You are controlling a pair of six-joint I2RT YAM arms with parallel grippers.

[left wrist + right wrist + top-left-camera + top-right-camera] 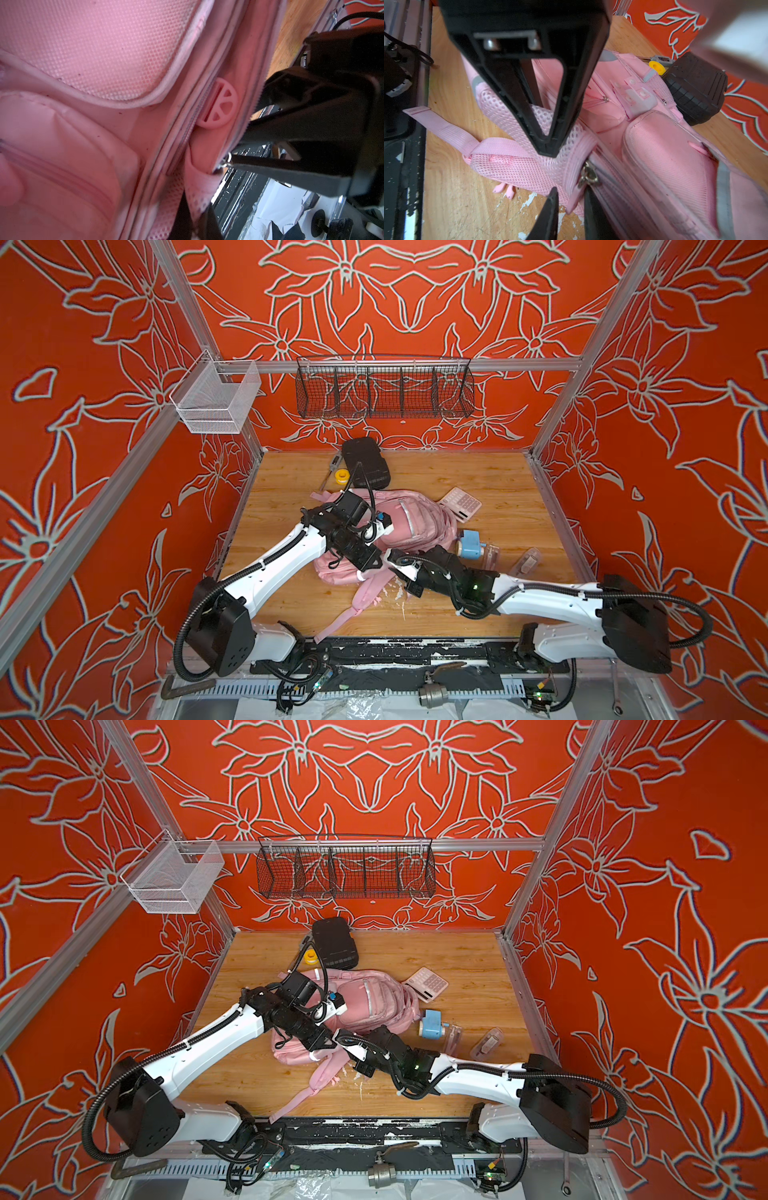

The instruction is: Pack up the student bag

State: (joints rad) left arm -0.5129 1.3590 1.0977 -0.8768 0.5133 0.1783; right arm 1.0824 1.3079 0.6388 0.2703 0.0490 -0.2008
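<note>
The student bag lies flat mid-table, front pockets up. The left gripper is pinched tight on the bag's mesh shoulder strap, apparently anchoring the soft fabric so a zip can be pulled against it. The right gripper, jaws a narrow gap apart with nothing visibly gripped, sits at the bag's metal zipper pull. A black hard case sits just beside the bag's far end. A calculator and a blue sharpener crowd its right side, while bare wood lies off its left.

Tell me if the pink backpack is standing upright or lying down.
Lying down: the student bag rests on the wooden table, its front facing up.
</note>
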